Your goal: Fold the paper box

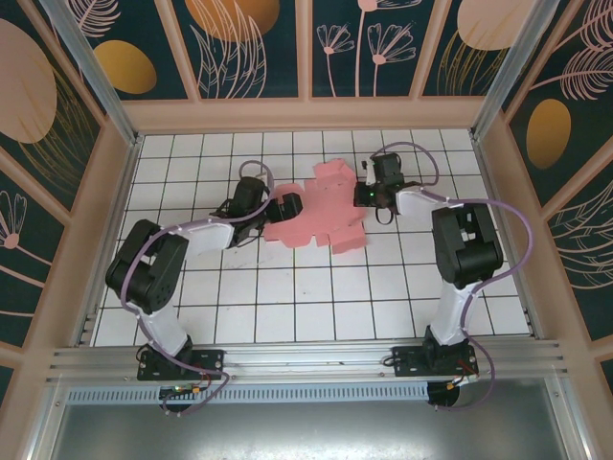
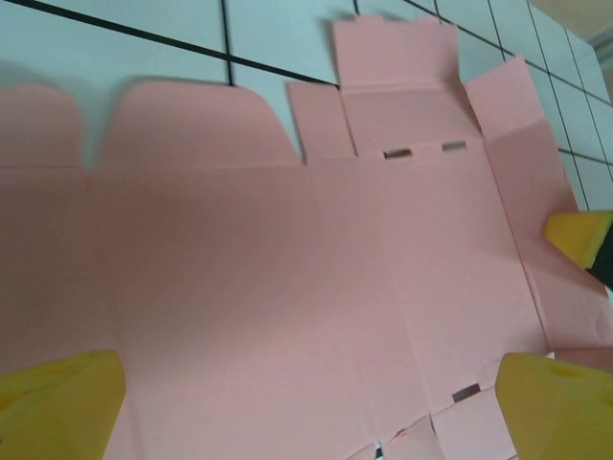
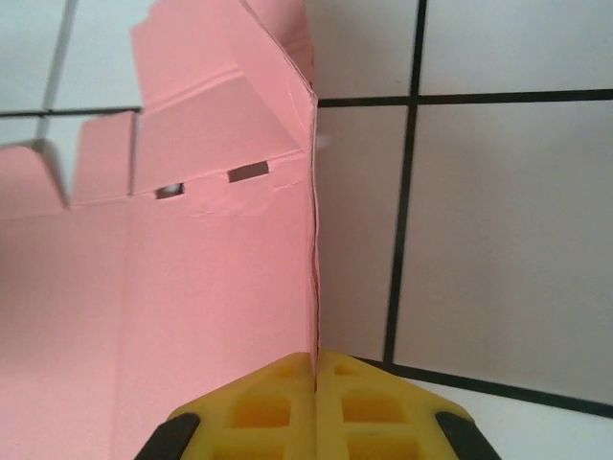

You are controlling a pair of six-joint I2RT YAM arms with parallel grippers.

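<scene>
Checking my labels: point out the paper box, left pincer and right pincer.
paper box [image 1: 321,211], top view, middle of the sheet.
left pincer [image 2: 306,407], left wrist view, midway between open fingertips.
right pincer [image 3: 314,379], right wrist view, between fingertips shut on box edge.

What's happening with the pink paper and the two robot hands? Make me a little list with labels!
thing: paper box, a pink card sheet with flaps, unfolded
where: spread on the white tiled table, between the two arms
left hand: left gripper open, yellow fingers wide apart over the sheet's left side
right hand: right gripper shut, pinching the sheet's right edge
folding: the pinched edge looks lifted; not a box yet
</scene>
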